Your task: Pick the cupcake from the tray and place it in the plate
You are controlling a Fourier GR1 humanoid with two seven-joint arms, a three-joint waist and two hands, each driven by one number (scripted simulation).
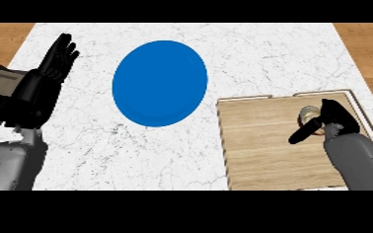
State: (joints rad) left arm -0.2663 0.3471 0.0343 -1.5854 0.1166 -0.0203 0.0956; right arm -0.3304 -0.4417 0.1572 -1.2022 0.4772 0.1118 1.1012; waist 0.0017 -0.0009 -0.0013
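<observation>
A blue plate (pixel 160 83) lies on the white marble counter, left of centre. A wooden tray (pixel 270 143) sits at the lower right. On the tray's far right the cupcake (pixel 310 113) shows pale and tan, mostly hidden by my right hand (pixel 331 118). That hand is curled around the cupcake, with the thumb reaching down to the left of it. My left hand (pixel 55 61) rests open at the left edge, fingers up, well away from the plate.
The marble counter (pixel 277 54) spans most of the view, with wooden surface showing at the far top corners. The tray has a low raised rim (pixel 222 143) along its top and right sides.
</observation>
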